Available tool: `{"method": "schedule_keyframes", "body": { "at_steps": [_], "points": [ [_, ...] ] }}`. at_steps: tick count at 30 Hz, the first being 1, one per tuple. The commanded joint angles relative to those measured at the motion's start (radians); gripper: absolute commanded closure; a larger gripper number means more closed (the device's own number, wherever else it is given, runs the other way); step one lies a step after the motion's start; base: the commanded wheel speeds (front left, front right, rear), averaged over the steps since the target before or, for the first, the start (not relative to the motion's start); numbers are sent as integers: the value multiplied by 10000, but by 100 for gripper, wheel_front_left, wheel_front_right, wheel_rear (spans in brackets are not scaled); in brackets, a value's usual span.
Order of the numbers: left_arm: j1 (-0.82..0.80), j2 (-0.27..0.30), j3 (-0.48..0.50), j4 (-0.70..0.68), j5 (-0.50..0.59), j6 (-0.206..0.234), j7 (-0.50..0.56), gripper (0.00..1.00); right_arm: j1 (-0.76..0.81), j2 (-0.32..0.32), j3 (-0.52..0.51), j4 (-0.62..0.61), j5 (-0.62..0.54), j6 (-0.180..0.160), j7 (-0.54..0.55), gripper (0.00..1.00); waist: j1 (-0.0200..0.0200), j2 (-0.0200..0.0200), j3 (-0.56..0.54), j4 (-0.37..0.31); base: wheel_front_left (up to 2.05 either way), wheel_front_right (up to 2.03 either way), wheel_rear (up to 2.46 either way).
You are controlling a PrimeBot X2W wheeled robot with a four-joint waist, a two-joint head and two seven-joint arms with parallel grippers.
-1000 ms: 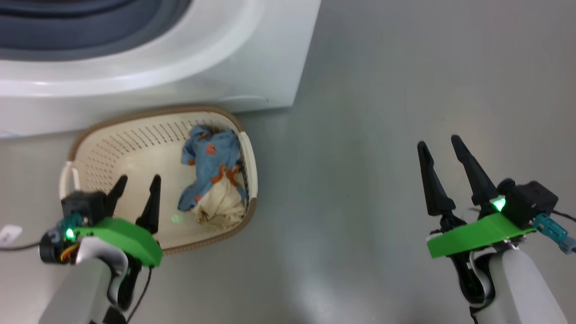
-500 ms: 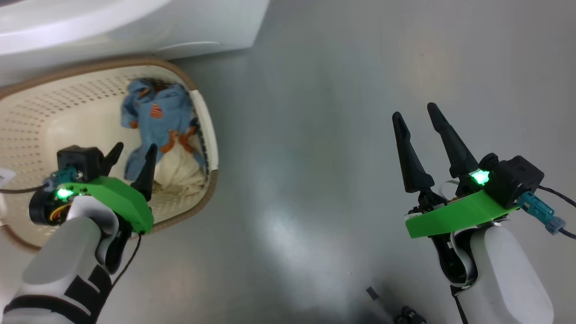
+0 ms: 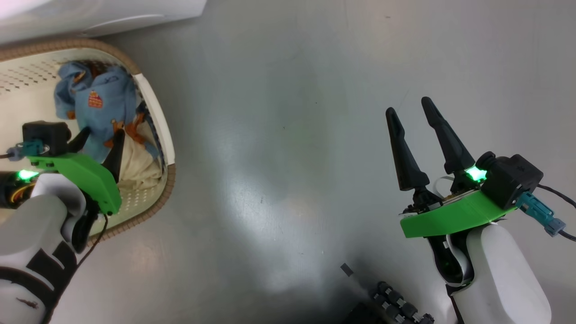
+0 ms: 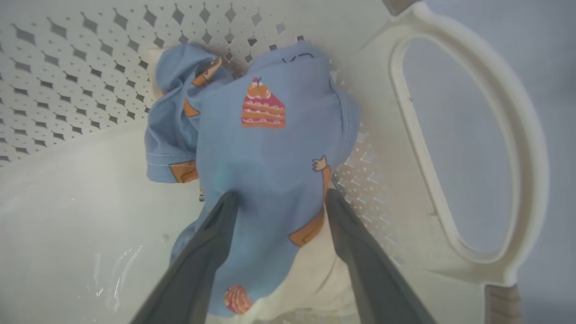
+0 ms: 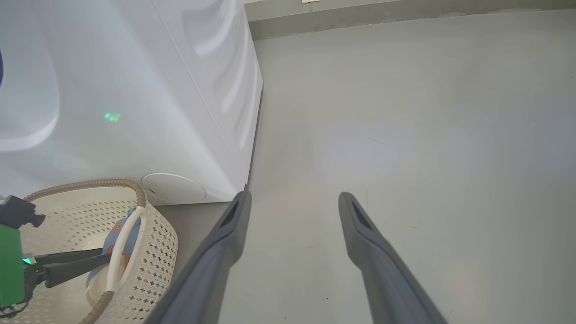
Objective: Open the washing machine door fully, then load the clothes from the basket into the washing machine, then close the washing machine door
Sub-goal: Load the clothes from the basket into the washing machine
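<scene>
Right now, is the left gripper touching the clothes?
Cannot tell. Left wrist view: clothes show within the open left gripper; contact or gap unclear.

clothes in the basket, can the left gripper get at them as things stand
Probably yes: the left gripper is open inside the basket, its fingers either side of the blue fold of the clothes, with nothing between them and the fabric.

A laundry corner: a white washing machine on bare grey floor, a basket of clothes beside it.

Crumpled blue clothes in cream basket
</scene>
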Motion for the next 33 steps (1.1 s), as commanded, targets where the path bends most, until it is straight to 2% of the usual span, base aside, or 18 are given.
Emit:
{"method": "schedule_keyframes", "body": {
  "at_steps": [1,7,8,9,10,11,20,24,26,27,32,33],
  "points": [
    [-132,351,-3,66,-190,-14,-46,0,260,37,209,-271,-78,16,-48,0,0,-1,63,-43,0,0,0],
    [-413,411,-614,323,-680,-14,-55,0,346,39,334,-419,-4,16,-48,0,0,-1,128,-173,0,0,0],
    [-447,413,-711,339,-767,-14,-55,10,369,39,341,-444,-2,16,-48,0,0,-1,130,-190,0,0,0],
    [-485,415,-796,354,-864,-14,-56,51,389,40,344,-469,-1,16,-48,0,0,-1,134,-208,0,0,0],
    [-524,417,-875,371,-956,-14,-56,78,407,40,339,-492,-3,16,-48,0,0,-1,133,-220,0,0,0],
    [-548,407,-952,356,-1066,-14,-55,100,423,40,328,-510,-10,16,-48,0,0,-1,128,-227,0,0,0],
    [-673,319,-1288,125,-1812,-14,-69,100,463,40,129,-537,-49,16,-48,0,0,-1,-201,-33,0,0,0],
    [-602,359,-422,-223,-1644,-14,-73,100,402,41,27,-460,13,16,-48,0,0,-1,-524,203,0,0,0],
    [-318,392,97,-445,-1344,-14,-73,100,388,41,8,-363,63,16,-48,0,0,-1,-790,323,0,0,0],
    [99,406,694,-707,-1084,-14,-74,100,391,41,9,-258,101,16,-48,0,0,-1,-1112,431,0,0,0],
    [1050,538,2084,-1314,-120,-14,-75,100,412,40,22,59,30,16,-48,0,0,-1,-1922,732,0,0,0],
    [1050,538,2084,-1314,-120,-14,-75,100,412,40,22,59,30,16,-48,0,0,-1,-1922,732,0,0,0]
  ]
}}
